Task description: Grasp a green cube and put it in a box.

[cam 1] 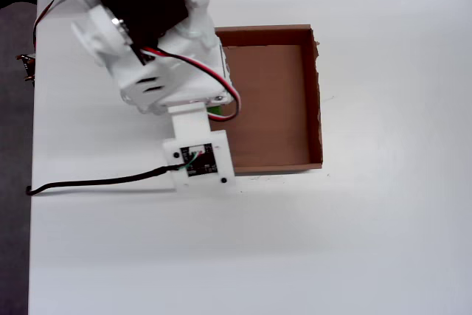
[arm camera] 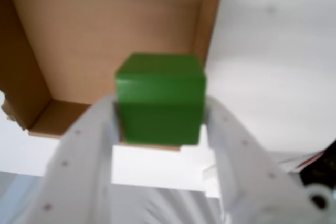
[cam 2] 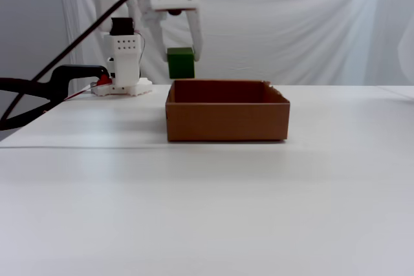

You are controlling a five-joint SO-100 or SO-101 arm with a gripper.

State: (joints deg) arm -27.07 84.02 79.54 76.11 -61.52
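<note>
The green cube sits between my gripper's two white fingers, which are shut on it. Behind it in the wrist view lies the brown floor of the box, with a corner and a low wall at the left. In the fixed view my gripper holds the cube in the air just above the left end of the box. From overhead the arm covers the cube except for a green sliver at the left wall of the box.
A black clamp holds the arm's base at the table's far left. A black cable trails left across the white table. White cloth hangs behind. The table's left edge runs close to the arm.
</note>
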